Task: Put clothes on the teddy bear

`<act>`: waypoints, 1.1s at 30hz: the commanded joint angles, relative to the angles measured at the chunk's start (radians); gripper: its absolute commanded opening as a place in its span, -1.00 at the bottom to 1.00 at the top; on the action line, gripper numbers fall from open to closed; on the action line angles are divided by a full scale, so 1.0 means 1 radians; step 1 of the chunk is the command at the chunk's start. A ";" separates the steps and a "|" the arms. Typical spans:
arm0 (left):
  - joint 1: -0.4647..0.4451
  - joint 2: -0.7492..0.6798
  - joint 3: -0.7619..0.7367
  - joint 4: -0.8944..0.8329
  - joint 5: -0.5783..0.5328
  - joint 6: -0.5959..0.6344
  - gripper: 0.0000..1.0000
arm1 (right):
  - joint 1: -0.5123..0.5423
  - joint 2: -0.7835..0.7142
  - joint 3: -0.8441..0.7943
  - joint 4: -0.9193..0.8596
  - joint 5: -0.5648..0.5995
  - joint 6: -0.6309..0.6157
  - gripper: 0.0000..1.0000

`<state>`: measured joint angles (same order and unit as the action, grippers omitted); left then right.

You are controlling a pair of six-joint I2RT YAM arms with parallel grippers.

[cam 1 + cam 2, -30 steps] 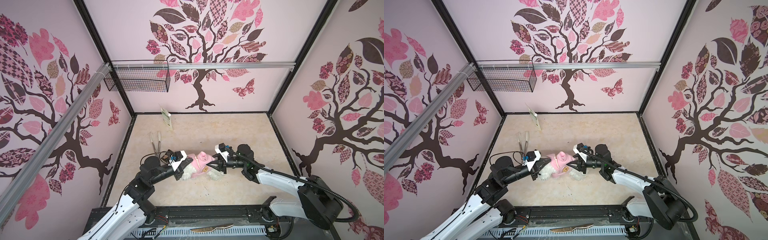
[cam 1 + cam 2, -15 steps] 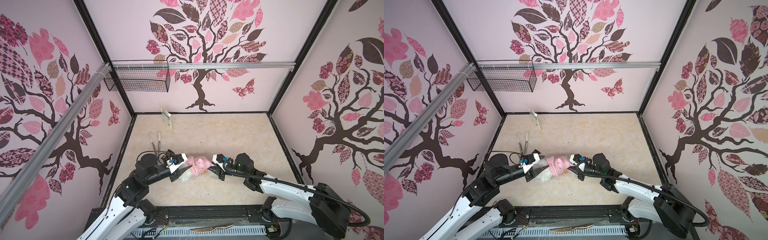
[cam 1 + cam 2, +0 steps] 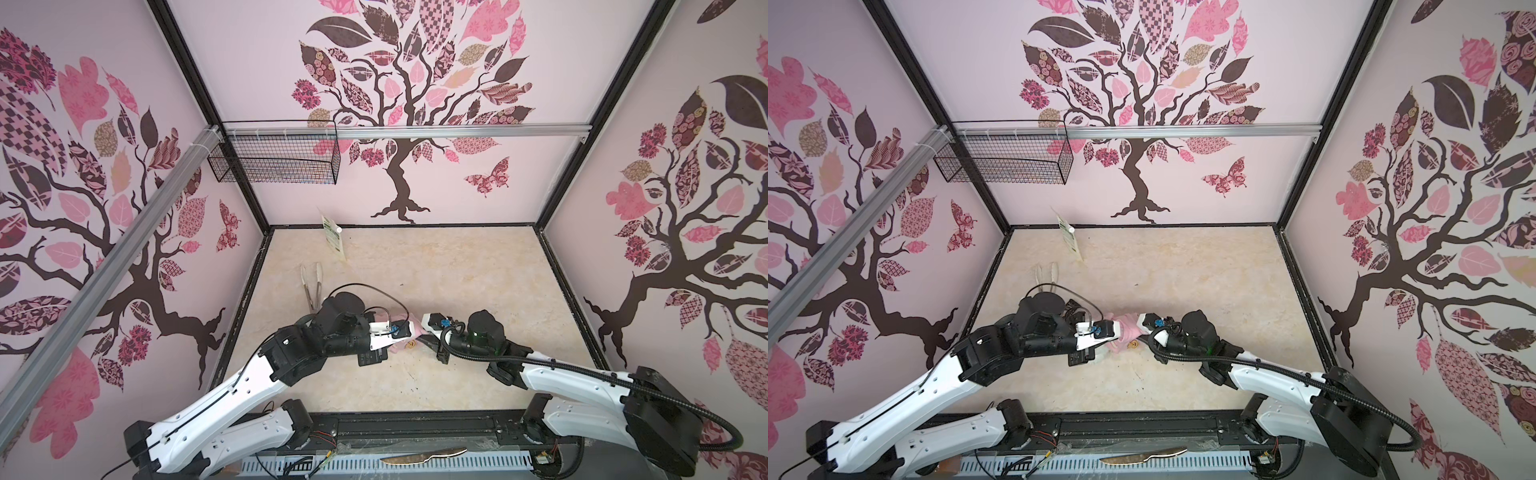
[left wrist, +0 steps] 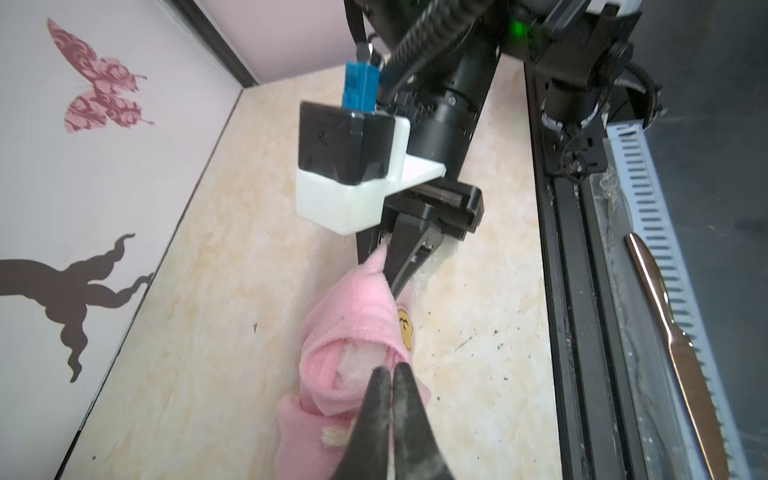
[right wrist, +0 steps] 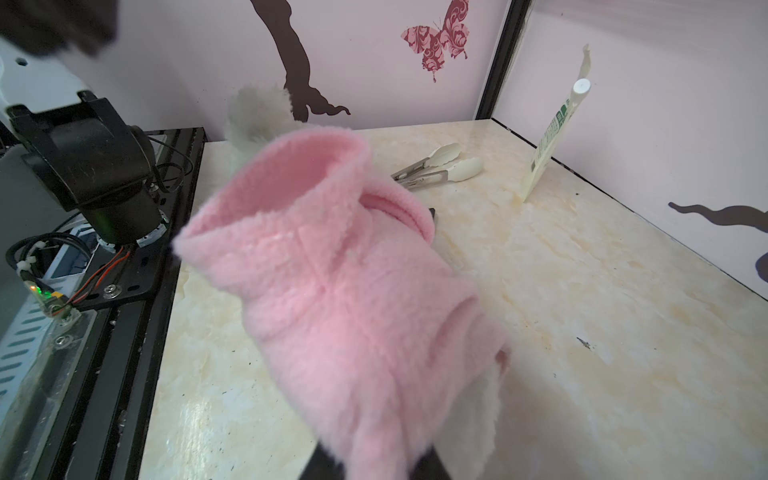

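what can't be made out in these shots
- Fluffy white teddy bear: face hidden in every view by the pink fleece hoodie.
- Right pincer: tips covered by the hoodie in the right wrist view.
- Left pincer: shut; whether it pinches fabric is unclear in the left wrist view.
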<state>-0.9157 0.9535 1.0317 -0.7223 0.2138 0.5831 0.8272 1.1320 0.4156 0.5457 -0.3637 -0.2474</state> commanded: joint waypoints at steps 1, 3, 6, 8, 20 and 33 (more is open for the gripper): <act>-0.005 0.024 0.066 -0.047 -0.045 0.041 -0.93 | 0.007 -0.029 0.005 0.044 0.001 0.000 -0.86; -0.006 0.043 0.073 -0.041 -0.045 0.047 -0.94 | 0.007 -0.029 0.005 0.048 0.000 0.005 -0.86; -0.006 0.072 0.079 -0.043 -0.034 0.060 -0.95 | 0.009 -0.031 0.003 0.055 0.000 0.012 -0.85; -0.006 0.085 0.071 -0.037 -0.043 0.070 -0.95 | 0.010 -0.033 0.004 0.058 -0.001 0.016 -0.86; -0.006 0.163 0.069 -0.064 -0.117 0.127 -0.91 | 0.010 -0.043 -0.004 0.088 -0.022 0.044 -0.85; -0.006 0.185 0.047 -0.005 -0.074 0.136 -0.59 | 0.010 -0.052 -0.006 0.161 -0.077 0.097 -0.86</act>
<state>-0.9192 1.1194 1.0714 -0.7368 0.1181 0.7086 0.8299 1.1278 0.3988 0.6003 -0.3973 -0.1753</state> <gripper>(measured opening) 0.198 0.135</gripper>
